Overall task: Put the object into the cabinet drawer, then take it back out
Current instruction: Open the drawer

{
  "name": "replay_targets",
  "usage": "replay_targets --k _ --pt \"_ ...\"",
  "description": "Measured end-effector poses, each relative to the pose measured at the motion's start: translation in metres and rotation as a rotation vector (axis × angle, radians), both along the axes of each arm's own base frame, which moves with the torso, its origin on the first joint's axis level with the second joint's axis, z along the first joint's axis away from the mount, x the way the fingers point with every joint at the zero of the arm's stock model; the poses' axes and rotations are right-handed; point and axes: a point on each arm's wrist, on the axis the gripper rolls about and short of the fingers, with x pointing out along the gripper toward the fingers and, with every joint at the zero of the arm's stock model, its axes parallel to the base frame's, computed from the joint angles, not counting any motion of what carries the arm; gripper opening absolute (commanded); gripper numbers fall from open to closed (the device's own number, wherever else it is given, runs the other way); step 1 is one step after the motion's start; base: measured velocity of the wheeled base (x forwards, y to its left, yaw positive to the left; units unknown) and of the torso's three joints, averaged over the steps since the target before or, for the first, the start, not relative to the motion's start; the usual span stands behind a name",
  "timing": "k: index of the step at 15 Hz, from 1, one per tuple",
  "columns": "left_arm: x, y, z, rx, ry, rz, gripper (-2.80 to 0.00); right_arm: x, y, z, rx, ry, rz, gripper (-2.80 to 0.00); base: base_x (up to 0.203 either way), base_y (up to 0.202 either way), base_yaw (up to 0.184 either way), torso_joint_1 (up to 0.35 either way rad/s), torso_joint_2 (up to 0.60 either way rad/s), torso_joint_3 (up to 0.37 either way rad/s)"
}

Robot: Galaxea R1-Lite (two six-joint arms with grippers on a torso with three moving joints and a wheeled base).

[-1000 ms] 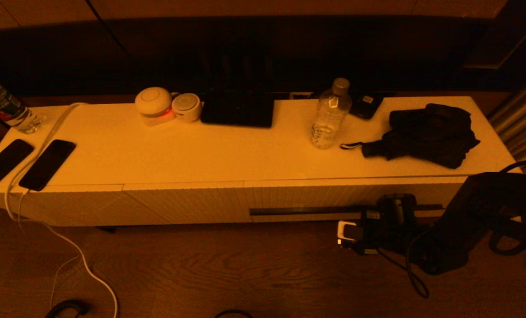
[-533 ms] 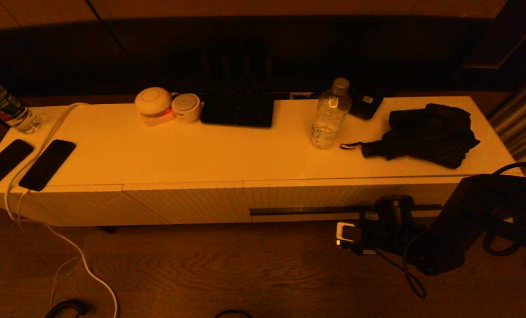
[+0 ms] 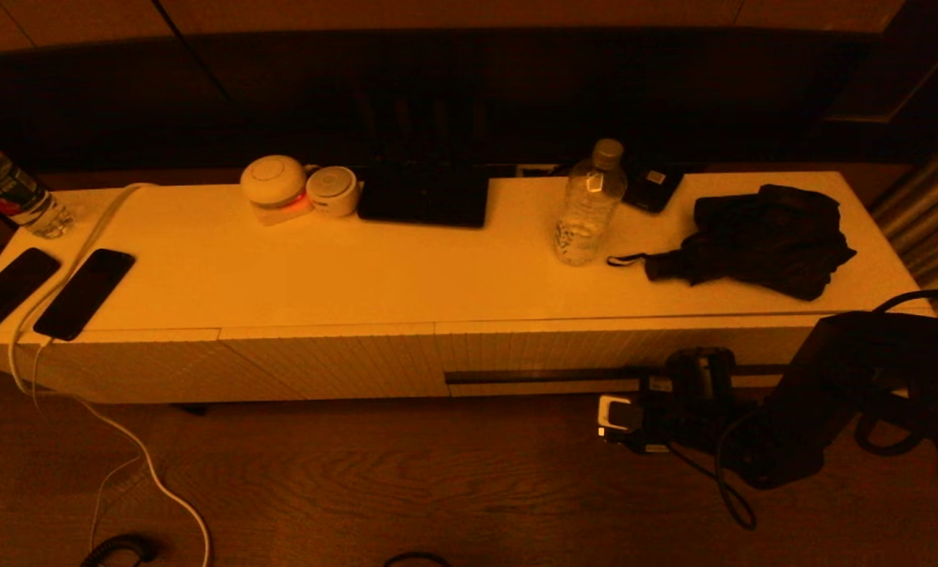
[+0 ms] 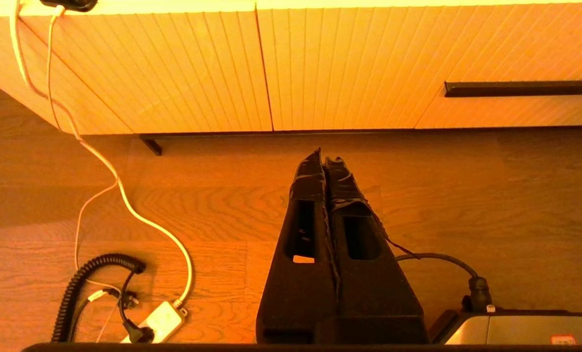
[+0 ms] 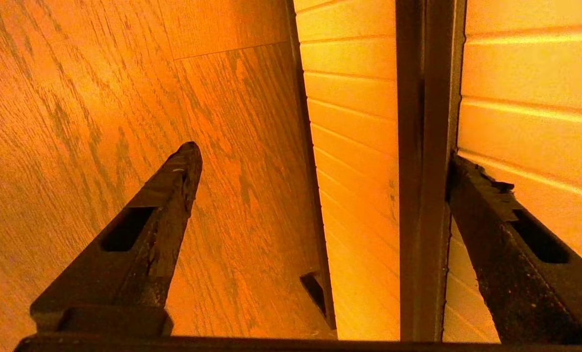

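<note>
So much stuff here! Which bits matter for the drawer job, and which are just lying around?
For the job: the cabinet drawer, shut; right gripper, open at its slot handle.

Lying about: water bottle, two phones, black cloth, round gadgets, left gripper, parked.

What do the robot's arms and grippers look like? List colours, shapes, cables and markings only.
Right gripper: two long, tapering black fingers, each with a rectangular cut-out and scuffed, rough tips. Left gripper: the same black wedge-shaped fingers with cut-outs, frayed wrap at the tips; a black cable loops to a plug on a grey housing. In the head view the right arm is bulky and black with looping black cables and a small white block at the wrist.
</note>
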Motion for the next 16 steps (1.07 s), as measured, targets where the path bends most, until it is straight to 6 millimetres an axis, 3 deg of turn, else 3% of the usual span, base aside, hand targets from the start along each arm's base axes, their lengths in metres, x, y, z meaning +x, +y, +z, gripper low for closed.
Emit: replay_targets --k 12,16 --pt "0.0 0.0 0.0 0.0 0.0 0.0 -2.8 -0.042 -0.01 -0.02 -0.037 0.156 0.003 0.0 0.0 0.0 0.0 0.0 0.0 0.0" --pt "0.0 0.0 0.0 0.0 0.0 0.0 -2.8 -0.075 -0.018 -0.027 -0.054 0.241 0.008 0.0 0.0 0.0 0.0 0.0 0.0 0.0"
